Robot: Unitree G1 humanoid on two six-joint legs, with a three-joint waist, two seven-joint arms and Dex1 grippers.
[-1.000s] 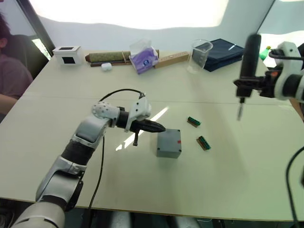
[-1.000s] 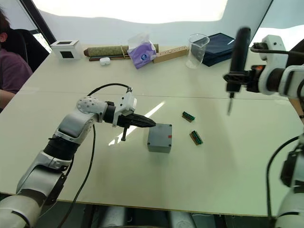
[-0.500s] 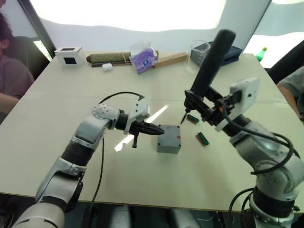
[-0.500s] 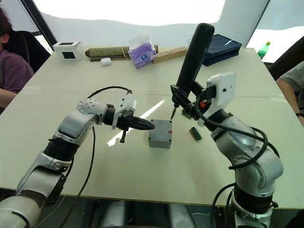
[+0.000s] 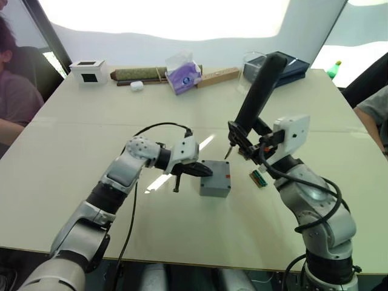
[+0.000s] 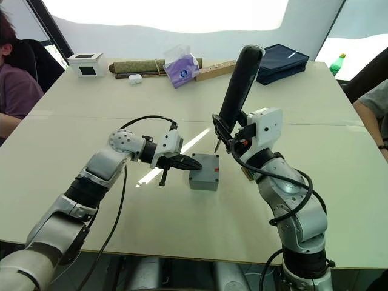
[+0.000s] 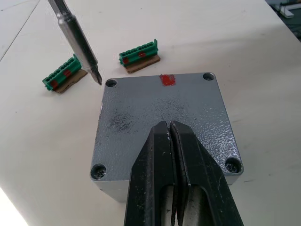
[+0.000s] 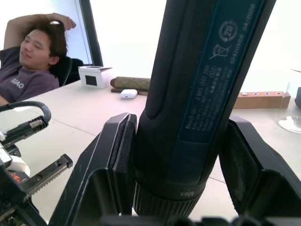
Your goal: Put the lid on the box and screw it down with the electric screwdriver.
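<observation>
The grey lid (image 7: 162,106) lies on top of the grey box (image 5: 214,185) near the table's middle, with a screw hole at each corner and a red mark on its right edge. My left gripper (image 7: 170,123) is shut with nothing in it, its tips resting on the lid's top. My right gripper (image 5: 245,138) is shut on the electric screwdriver (image 5: 257,91), which leans over the box. Its thin metal bit (image 7: 75,35) points down, the tip just beside the lid's far corner hole (image 7: 111,83). The black fingers (image 8: 120,160) clamp the thick black barrel (image 8: 188,94).
Two green connector strips (image 7: 140,51) (image 7: 63,77) lie just to the right of the box. Along the far edge stand a white cube (image 5: 88,70), a purple tissue pack (image 5: 183,76), a wooden bar (image 5: 218,74) and a dark blue case (image 5: 296,65). A person (image 5: 12,91) sits at the left.
My right arm has swung in from the right and brought the screwdriver's bit down beside the box's far corner. The left gripper has come down onto the lid.
</observation>
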